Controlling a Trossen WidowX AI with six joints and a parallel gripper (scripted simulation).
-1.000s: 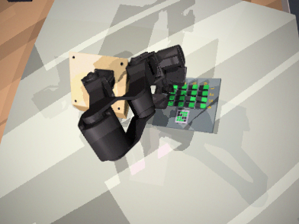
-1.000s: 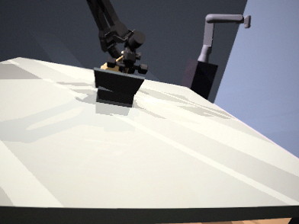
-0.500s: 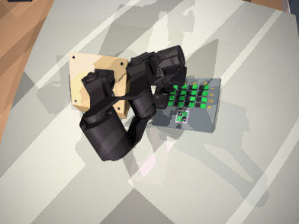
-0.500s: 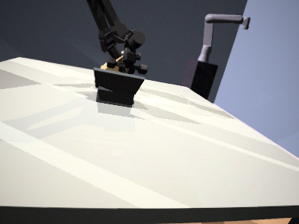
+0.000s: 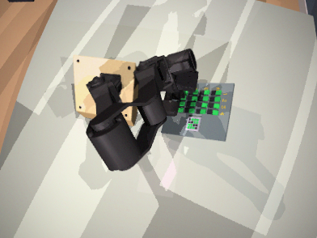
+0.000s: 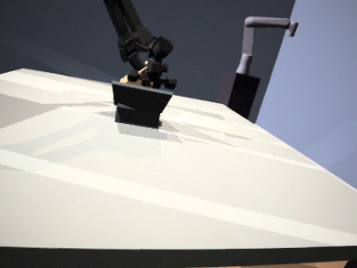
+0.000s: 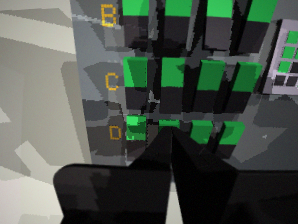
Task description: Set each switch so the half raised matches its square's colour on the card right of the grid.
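Note:
The grey switch panel [image 5: 214, 130] [image 7: 95, 65] lies on the table to the right of the arm; in the exterior view it shows from behind as a dark block [image 6: 141, 107]. Its switches are green and dark grey rockers in rows lettered B, C and D. My gripper [image 7: 169, 132] is shut and empty. Its tip is low over row D, at the second switch [image 7: 169, 123] from the letter, right beside the first switch [image 7: 135, 128]. In the top view the arm's wrist [image 5: 179, 73] hides the fingertips. The small card [image 5: 193, 123] [image 7: 288, 55] lies on the panel beside the grid.
The arm stands on a tan wooden base plate [image 5: 85, 77] left of the panel. In the exterior view a grey post with a bent top [image 6: 249, 46] rises from a dark box [image 6: 239, 93] at the table's far side.

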